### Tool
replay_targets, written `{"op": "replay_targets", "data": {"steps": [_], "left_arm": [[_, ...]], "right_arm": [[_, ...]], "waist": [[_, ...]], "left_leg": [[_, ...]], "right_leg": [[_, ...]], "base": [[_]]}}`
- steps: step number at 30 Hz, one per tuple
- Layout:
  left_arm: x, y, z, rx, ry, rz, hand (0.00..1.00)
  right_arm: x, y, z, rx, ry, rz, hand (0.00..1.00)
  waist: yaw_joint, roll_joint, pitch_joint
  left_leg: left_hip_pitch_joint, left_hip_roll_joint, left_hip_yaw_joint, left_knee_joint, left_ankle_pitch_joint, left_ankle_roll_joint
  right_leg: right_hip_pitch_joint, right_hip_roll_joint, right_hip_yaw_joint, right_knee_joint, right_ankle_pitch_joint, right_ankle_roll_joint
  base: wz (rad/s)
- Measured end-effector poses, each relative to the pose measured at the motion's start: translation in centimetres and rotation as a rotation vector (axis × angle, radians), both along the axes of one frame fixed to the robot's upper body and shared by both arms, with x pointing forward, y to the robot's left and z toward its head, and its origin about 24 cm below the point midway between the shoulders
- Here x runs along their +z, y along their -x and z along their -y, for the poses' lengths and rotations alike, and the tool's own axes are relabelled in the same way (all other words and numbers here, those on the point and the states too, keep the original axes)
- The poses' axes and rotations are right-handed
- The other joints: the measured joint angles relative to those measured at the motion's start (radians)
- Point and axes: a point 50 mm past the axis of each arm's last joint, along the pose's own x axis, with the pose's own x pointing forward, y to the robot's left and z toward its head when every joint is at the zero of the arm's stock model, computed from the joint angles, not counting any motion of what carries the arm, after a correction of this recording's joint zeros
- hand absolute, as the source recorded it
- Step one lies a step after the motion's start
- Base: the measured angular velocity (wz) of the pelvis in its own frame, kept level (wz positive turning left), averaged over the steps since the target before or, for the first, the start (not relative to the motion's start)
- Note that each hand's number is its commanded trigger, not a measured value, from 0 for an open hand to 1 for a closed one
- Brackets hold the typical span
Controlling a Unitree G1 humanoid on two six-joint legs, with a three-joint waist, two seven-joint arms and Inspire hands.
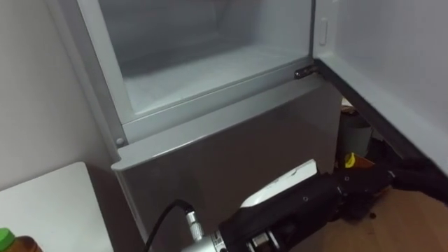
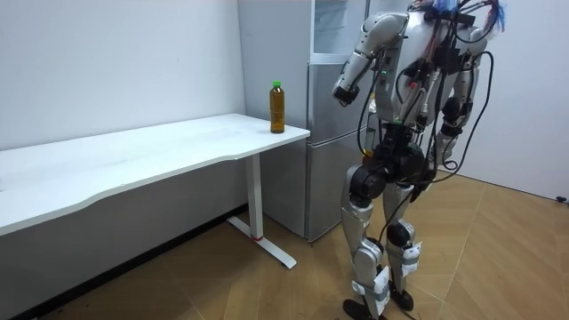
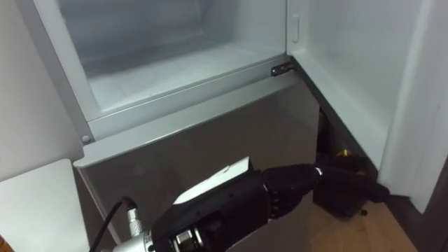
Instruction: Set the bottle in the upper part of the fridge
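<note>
The bottle (image 2: pixel 277 108) is showing amber-brown with green on top. The table (image 2: pixel 133 156) is looking white, the fridge (image 1: pixel 224 161) silver-grey outside, seemingly frosty white within. The left hand (image 3: pixel 283 190) is showing black; the floor (image 2: pixel 507 267) is wearing brown herringbone wood.

No text, number or sign can be read anywhere in the scene. Any print on the bottle (image 2: pixel 277 108), which stands on the white table (image 2: pixel 133 164), is too small to be made out.
</note>
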Motion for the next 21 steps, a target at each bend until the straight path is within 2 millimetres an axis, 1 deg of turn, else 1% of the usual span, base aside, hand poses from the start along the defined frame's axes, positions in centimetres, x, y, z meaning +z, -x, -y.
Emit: {"op": "replay_targets", "data": {"steps": [1, 2, 4, 6, 9, 12, 21], "left_arm": [[0.00, 0.00, 0.00, 0.000, 0.000, 0.000, 0.00], [-0.01, 0.00, 0.01, 0.000, 0.000, 0.000, 0.00], [-0.01, -0.01, 0.00, 0.002, 0.000, 0.000, 0.00], [-0.01, -0.01, -0.01, 0.002, -0.001, 0.000, 0.00], [-0.01, -0.01, -0.01, 0.002, -0.001, 0.000, 0.00], [-0.02, -0.01, -0.03, 0.002, -0.002, 0.000, 0.00], [-0.22, -0.14, -0.34, 0.021, -0.030, 0.008, 0.00]], "right_arm": [[0.00, -0.07, -0.05, 0.005, 0.001, 0.000, 0.00], [-0.01, -0.16, -0.13, 0.014, 0.003, -0.001, 0.00], [-0.01, -0.28, -0.21, 0.025, 0.007, -0.002, 0.00], [0.02, -0.69, -0.39, 0.040, 0.007, 0.004, 0.00], [-0.01, -0.91, -0.59, 0.049, 0.015, 0.003, 0.00], [-0.05, -0.98, -0.76, 0.050, 0.018, 0.002, 0.00], [-0.19, -0.50, -0.85, 0.036, 0.021, -0.006, 0.00]], "waist": [[0.001, -0.002, 0.0001], [0.007, -0.004, 0.0019], [0.015, -0.007, 0.0017], [0.021, -0.008, 0.0016], [0.035, -0.009, 0.0015], [0.039, -0.009, 0.0015], [0.040, -0.010, 0.0012]], "left_leg": [[-0.005, 0.000, -0.007, 0.005, 0.000, 0.000], [-0.010, 0.000, -0.015, 0.010, 0.000, 0.000], [-0.015, 0.001, -0.024, 0.014, 0.000, 0.000], [-0.026, 0.000, -0.039, 0.024, 0.000, 0.000], [-0.031, 0.000, -0.047, 0.029, 0.000, 0.000], [-0.039, -0.002, -0.061, 0.033, 0.001, 0.000], [-0.039, -0.004, -0.074, 0.038, 0.001, 0.000]], "right_leg": [[-0.001, -0.001, -0.006, 0.000, 0.000, 0.000], [-0.001, -0.004, -0.016, 0.001, -0.001, -0.002], [0.000, -0.007, -0.021, 0.001, -0.002, -0.003], [0.000, -0.009, -0.036, 0.001, -0.003, -0.004], [0.002, -0.010, -0.049, 0.001, -0.004, -0.006], [0.008, -0.010, -0.066, -0.001, -0.005, -0.007], [0.023, -0.008, -0.069, -0.015, -0.005, -0.007]], "base": [[0.24], [0.22], [0.19], [0.18], [0.10], [0.14], [0.05]]}}
